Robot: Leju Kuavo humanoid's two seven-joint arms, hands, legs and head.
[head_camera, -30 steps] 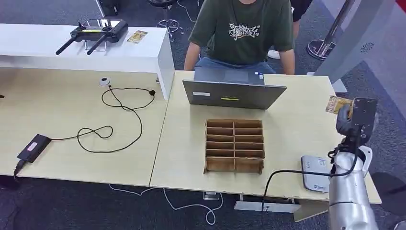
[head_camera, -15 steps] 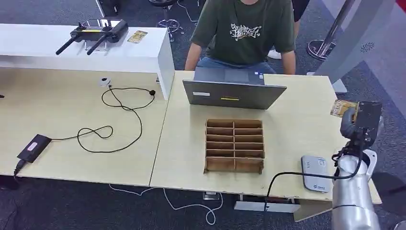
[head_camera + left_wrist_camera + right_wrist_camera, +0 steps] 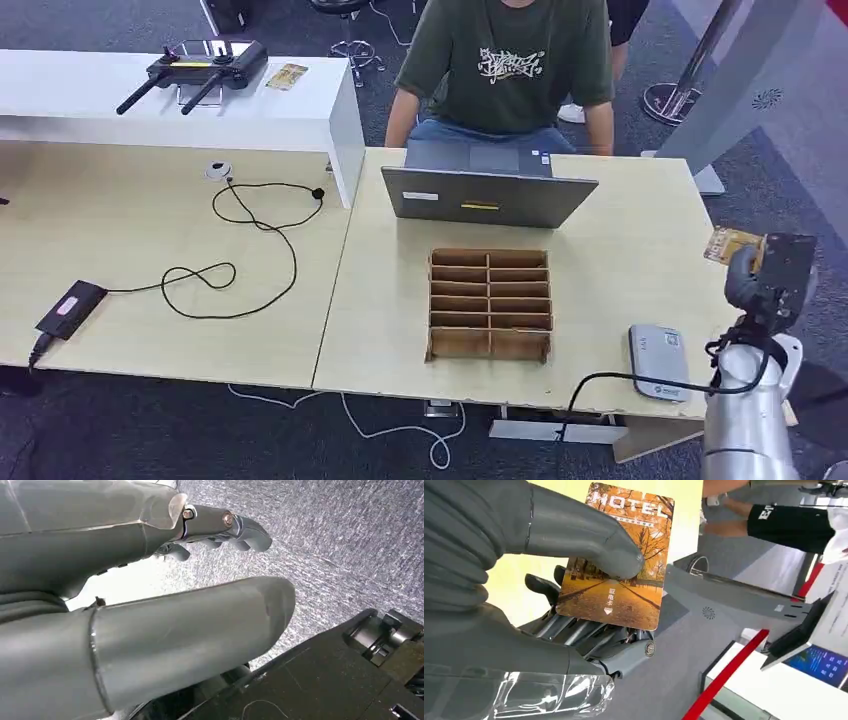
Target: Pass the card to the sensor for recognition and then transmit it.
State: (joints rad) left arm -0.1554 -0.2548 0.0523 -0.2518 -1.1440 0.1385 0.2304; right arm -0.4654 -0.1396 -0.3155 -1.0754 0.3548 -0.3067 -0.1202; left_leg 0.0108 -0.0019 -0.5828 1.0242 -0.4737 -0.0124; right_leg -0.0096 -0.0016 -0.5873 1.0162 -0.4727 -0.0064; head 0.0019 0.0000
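**Card drifting off the surface edge**

Surface [image 3: 620, 250] at centre frame, sensor [image 3: 658, 362] at lower right. My right robot hand [image 3: 762, 275] pinches the card [image 3: 733, 243] and has slid right and down, beyond the sensor. I still need to bring it back.

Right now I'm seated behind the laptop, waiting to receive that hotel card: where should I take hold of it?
Pinch the card's free far end, the edge printed HOTEL, coming from opposite the right hand. Its thumb presses the middle and its fingers back the lower half, so that end stays bare.
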